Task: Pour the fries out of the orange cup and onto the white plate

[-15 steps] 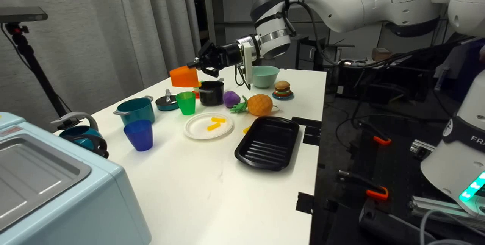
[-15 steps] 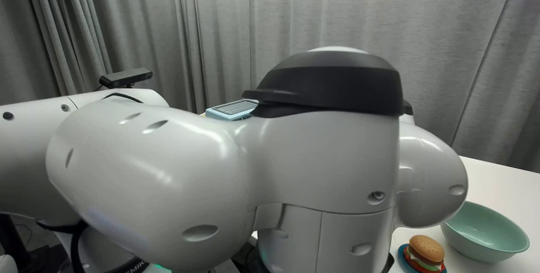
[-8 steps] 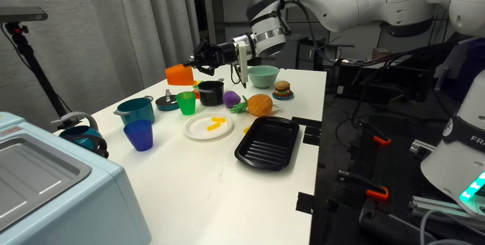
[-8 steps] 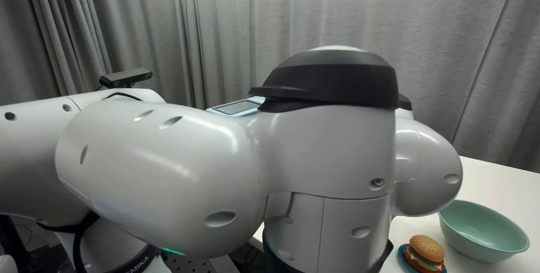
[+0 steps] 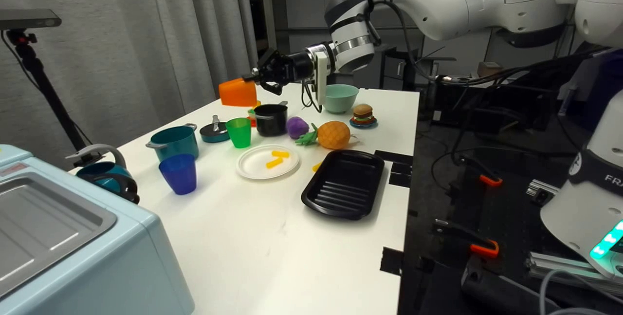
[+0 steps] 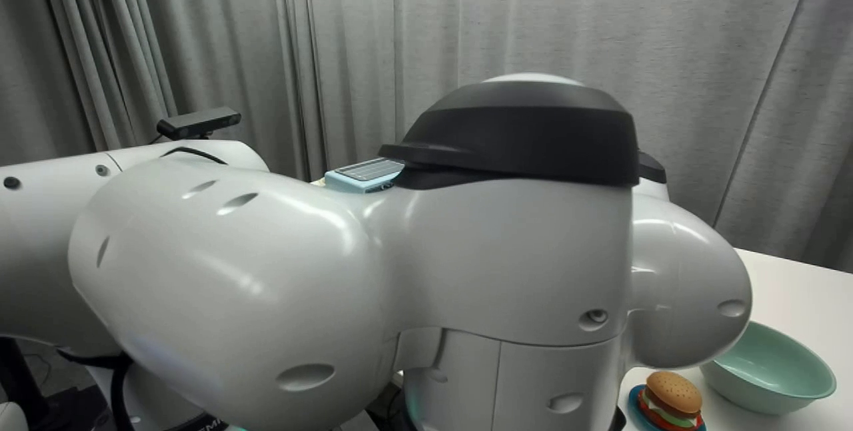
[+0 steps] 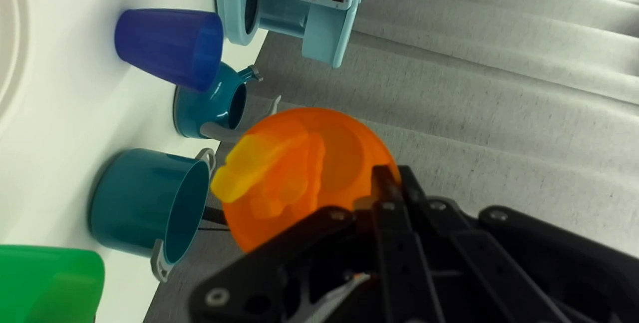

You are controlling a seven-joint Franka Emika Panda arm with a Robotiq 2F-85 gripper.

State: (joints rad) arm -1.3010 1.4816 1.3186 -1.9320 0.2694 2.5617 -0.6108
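Grey curtain (image 5: 121, 37) backed the white table (image 5: 272, 256), above which the Robotiq gripper (image 7: 398, 178) held the orange cup (image 5: 237, 93) tipped onto its side.

Its jaws were clamped on the cup's wall at the rim, and the cup's mouth showed in the wrist view. Fries (image 7: 242, 169) lay inside and poked out past the rim on the side across from the jaws. Lower than the jaws and well apart from them, the white plate (image 5: 253, 165) rested on the table with two more fries (image 5: 274, 162) on it. Also lower than the jaws, the green cup (image 5: 239, 133) stood upright near the black pot (image 5: 271, 122).
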